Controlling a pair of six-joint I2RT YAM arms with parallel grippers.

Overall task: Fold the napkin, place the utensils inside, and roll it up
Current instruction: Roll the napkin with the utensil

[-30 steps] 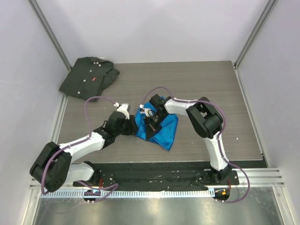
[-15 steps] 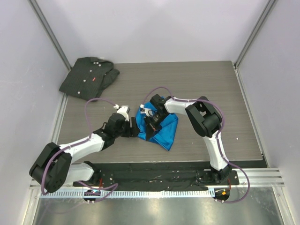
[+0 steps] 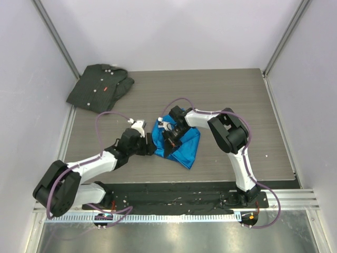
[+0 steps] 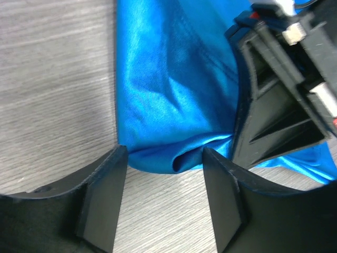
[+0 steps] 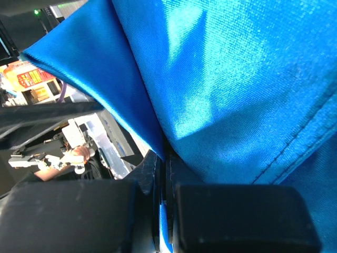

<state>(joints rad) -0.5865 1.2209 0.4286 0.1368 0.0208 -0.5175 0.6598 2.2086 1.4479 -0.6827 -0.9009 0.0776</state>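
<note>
The left claw (image 4: 164, 158) has eased back, its jaws apart astride the napkin's (image 4: 168, 79) folded edge, while the right claw (image 5: 162, 161) stays clamped on the cloth, so the fold looks unfinished.

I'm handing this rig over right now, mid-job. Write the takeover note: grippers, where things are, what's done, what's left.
Left gripper: open, fingertips either side of a folded edge of the bright blue shiny cloth napkin, not closed on it.
Right gripper: shut on a pinch of the napkin.
Napkin: mid-table, bunched, not flat.
Utensils: none visible in any view.
Done: at most a rough fold.
Left: tidy the fold, find and place the utensils, roll.
Dark grey buttoned shirt: far left corner, not part of the job.
</note>
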